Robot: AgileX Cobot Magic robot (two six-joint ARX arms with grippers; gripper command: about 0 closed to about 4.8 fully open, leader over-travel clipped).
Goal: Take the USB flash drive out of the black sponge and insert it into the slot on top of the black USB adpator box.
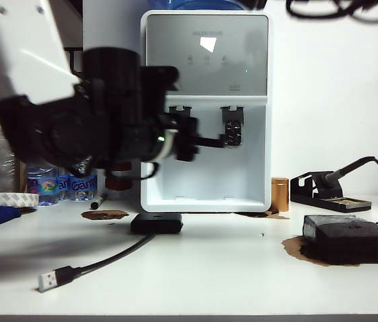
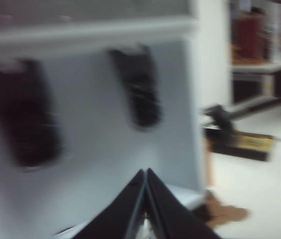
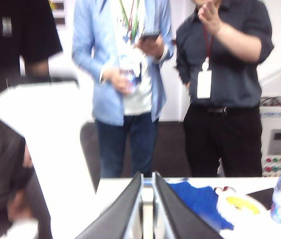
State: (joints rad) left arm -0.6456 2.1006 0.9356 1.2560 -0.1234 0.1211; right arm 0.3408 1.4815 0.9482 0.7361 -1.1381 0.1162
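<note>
The black USB adaptor box (image 1: 156, 223) lies flat on the white table in front of the water dispenser. Its cable runs forward to a silver plug (image 1: 50, 280). The black sponge (image 1: 348, 239) sits at the far right on a brown stain. The USB flash drive shows in the right wrist view. My left gripper (image 1: 224, 140) (image 2: 146, 172) hangs shut, high above the box, pointing level at the dispenser's spouts. My right gripper (image 3: 147, 175) is outside the exterior view. Its fingers stand almost together, pointing level across the table, with the USB flash drive between them.
A white water dispenser (image 1: 206, 114) (image 2: 95, 149) stands at the back centre. A soldering iron stand (image 1: 323, 191) (image 2: 237, 142) and a copper can (image 1: 280, 194) are to its right. Water bottles (image 1: 45, 184), a tape roll (image 1: 5, 199) and a blue cloth (image 3: 200, 199) lie at the left. People (image 3: 130, 74) stand beyond the table.
</note>
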